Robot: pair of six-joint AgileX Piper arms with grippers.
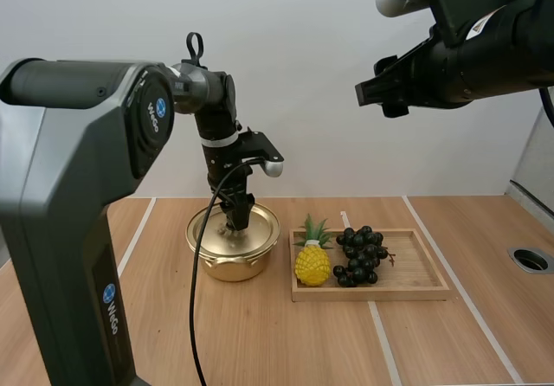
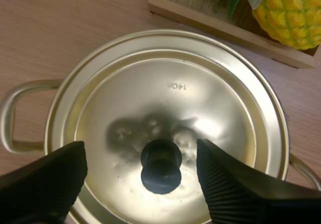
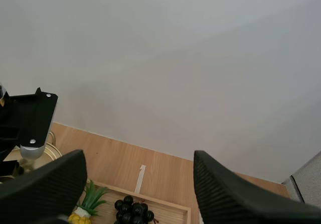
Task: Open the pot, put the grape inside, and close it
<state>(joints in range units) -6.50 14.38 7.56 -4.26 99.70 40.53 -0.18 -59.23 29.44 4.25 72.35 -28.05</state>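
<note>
Stamped "14cm" on lid (image 2: pixel 170 103), upside down as seen from left wrist. White brand mark beginning "We" printed twice on left arm (image 1: pixel 78 170); remaining letters unclear.

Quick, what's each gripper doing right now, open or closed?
Left gripper: open, straddling the lid knob, not touching it.
Right gripper: open, holding nothing, up in the air.

Gold pot (image 1: pixel 227 266); black grapes (image 1: pixel 359 254) — yellow pineapple (image 1: pixel 312 266).

a lab: taped wooden table (image 1: pixel 260 334), bare white wall (image 1: pixel 329 40).
</note>
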